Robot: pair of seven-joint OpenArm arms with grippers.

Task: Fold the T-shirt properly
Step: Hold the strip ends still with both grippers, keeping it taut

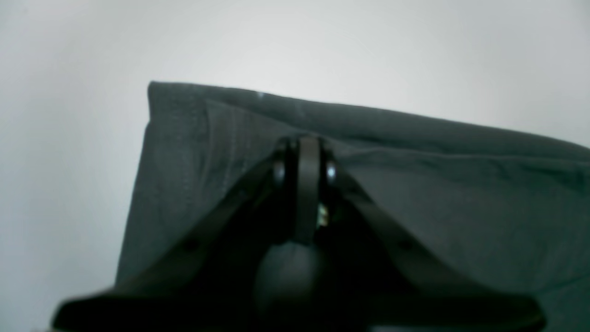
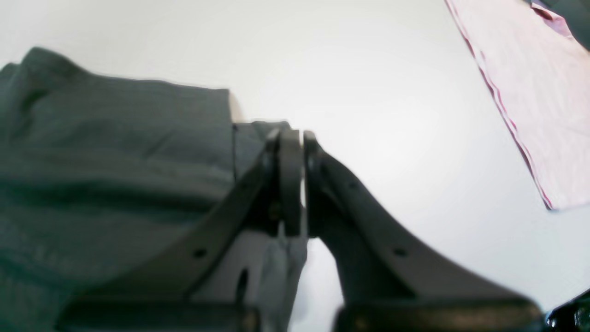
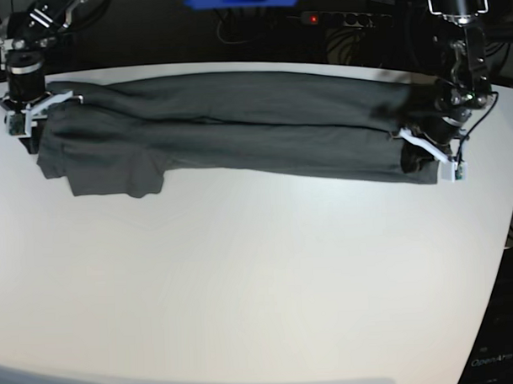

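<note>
Left wrist view: my left pincer is closed, its tips pressed onto the shirt, which fills the lower right against the white tabletop. I cannot tell whether fabric sits between the tips.

Right wrist view: my right pincer shows a thin slit between the tips; I cannot tell whether it grips. The shirt lies left of it, a strip of fabric lying under the fingers. A pink cloth lies well apart at upper right.

Base view: the shirt lies as a long band across the tabletop's far side, one pincer at each end.
</note>
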